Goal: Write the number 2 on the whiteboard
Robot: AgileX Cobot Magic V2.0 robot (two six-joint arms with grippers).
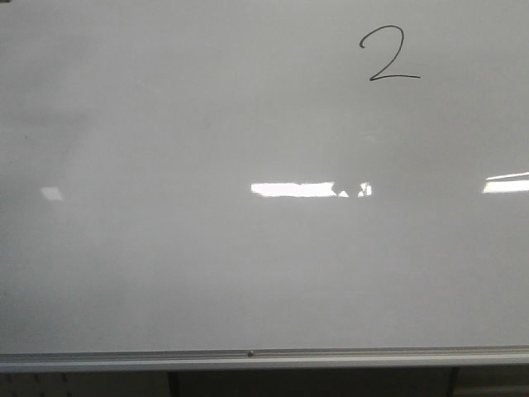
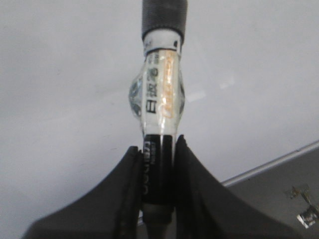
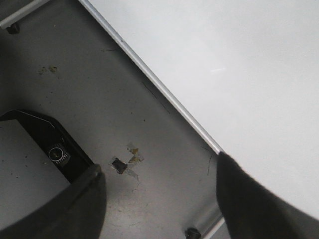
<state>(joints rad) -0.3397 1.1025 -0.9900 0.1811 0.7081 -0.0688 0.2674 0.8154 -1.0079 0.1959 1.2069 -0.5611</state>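
A thin black number 2 (image 1: 388, 55) stands near the upper right of the whiteboard (image 1: 207, 273), whose silver rail (image 1: 248, 357) runs along the bottom of the front view. Neither arm shows in that view. In the left wrist view my left gripper (image 2: 158, 149) is shut on a marker (image 2: 160, 104) with a black barrel, a white and orange label and a grey cap end, held before the whiteboard (image 2: 65, 89). My right gripper (image 3: 159, 174) is open with nothing between its fingers, hanging over the grey floor beside the whiteboard (image 3: 239, 64).
The board's aluminium edge (image 3: 159, 89) crosses the right wrist view diagonally. A black-framed base with a round knob (image 3: 59, 153) sits on the floor (image 3: 99, 99), near tape scraps (image 3: 127, 162). Bright light reflections (image 1: 293, 189) lie on the board. Tape scraps lie beyond the rail.
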